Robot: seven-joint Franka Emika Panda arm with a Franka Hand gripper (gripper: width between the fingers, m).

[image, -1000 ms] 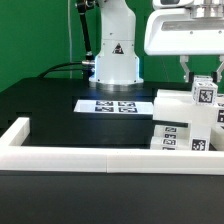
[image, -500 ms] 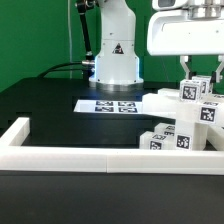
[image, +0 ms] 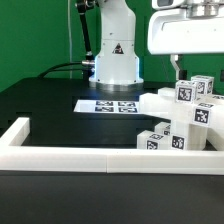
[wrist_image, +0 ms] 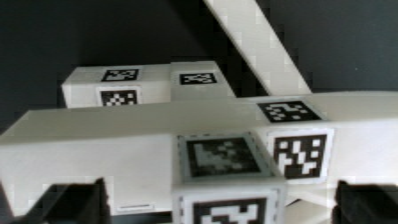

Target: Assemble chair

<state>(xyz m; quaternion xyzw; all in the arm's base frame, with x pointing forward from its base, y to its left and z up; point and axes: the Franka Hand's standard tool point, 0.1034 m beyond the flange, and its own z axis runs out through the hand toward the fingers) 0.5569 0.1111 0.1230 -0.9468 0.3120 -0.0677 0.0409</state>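
The chair (image: 185,115) is a stepped white assembly of tagged blocks and bars at the exterior view's right, upright but turned at an angle, with its lower blocks (image: 165,140) near the front rail. My gripper (image: 198,75) comes down from above, a finger on each side of the chair's top tagged part. In the wrist view the gripper (wrist_image: 222,205) has dark fingers (wrist_image: 71,205) on both sides of the wide white body (wrist_image: 125,135), with a tagged block between them. Lower tagged blocks (wrist_image: 151,85) show beyond. The gripper looks open.
The marker board (image: 112,105) lies flat on the black table in front of the robot base (image: 115,55). A long white border rail (image: 90,158) runs along the front, with a corner piece (image: 15,135) at the exterior view's left. The rail also shows in the wrist view (wrist_image: 258,50).
The chair has turned with the gripper. Its top tags now sit farther toward the exterior view's left and its lower blocks have swung out. The gripper has stayed almost in place.
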